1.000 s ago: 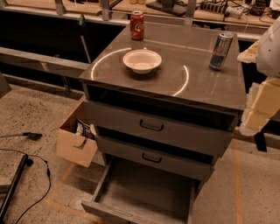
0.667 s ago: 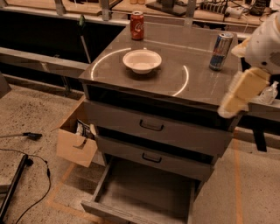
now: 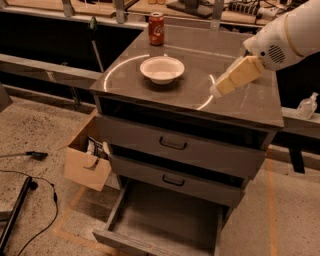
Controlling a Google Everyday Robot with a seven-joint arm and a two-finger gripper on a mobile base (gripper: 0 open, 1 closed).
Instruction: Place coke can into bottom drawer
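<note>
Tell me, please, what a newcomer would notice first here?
A white robot arm juts in from the right, its claw hovering above the cabinet top, right of a white bowl. Behind the bowl, a red coke can stands at the far edge, and the bottom drawer hangs open below.

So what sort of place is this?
Probably a robotics lab or workshop: a grey metal three-drawer cabinet, black cables on speckled concrete floor, cluttered wooden benches behind. The robot's cream gripper hovers over the cabinet top, near the round white bowl.
</note>
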